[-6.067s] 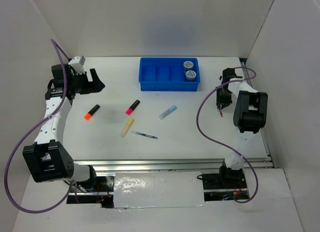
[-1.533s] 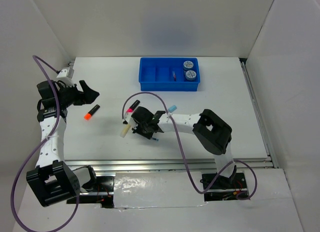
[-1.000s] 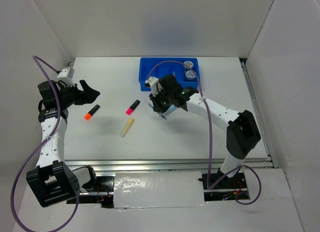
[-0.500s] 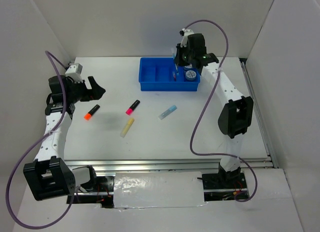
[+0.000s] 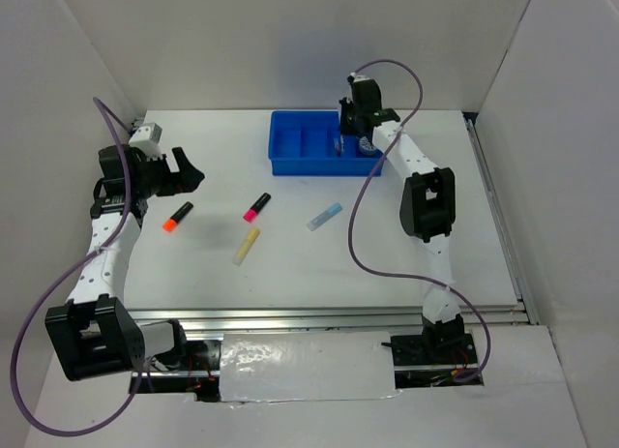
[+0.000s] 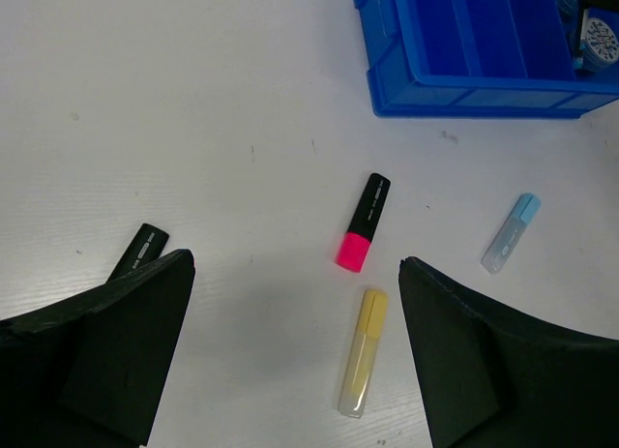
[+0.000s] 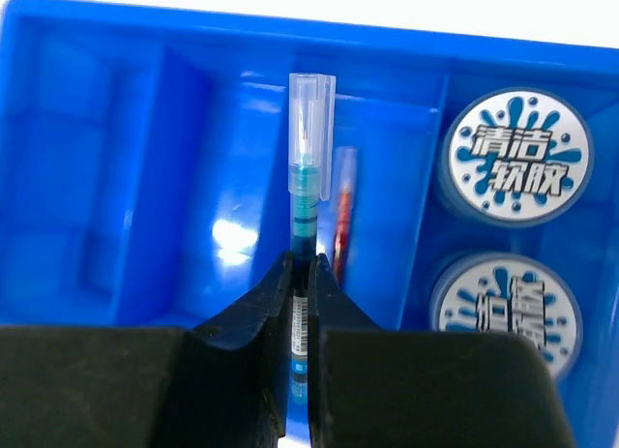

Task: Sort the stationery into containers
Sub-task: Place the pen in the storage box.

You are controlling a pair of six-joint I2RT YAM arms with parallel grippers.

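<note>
The blue tray (image 5: 302, 144) stands at the back centre. My right gripper (image 5: 350, 136) hovers over it, shut on the thin blue pen (image 7: 309, 177), which points into a middle compartment beside a red pen (image 7: 341, 214). Two round tubs with printed lids fill the tray's right compartment. On the table lie the orange highlighter (image 5: 177, 216), the pink one (image 5: 256, 207), the pale yellow one (image 5: 246, 246) and the light blue one (image 5: 325, 216). My left gripper (image 5: 184, 172) is open and empty above the table at the left, near the orange highlighter.
The left wrist view shows the pink (image 6: 364, 235), yellow (image 6: 362, 366) and light blue (image 6: 510, 233) highlighters, the orange one's black cap (image 6: 138, 252) and the tray's corner (image 6: 464, 98). White walls enclose the table on three sides.
My right gripper took the blue pen from the table's middle and carried it back to the tray, where it now holds it over a compartment. The left arm shifted only slightly.
</note>
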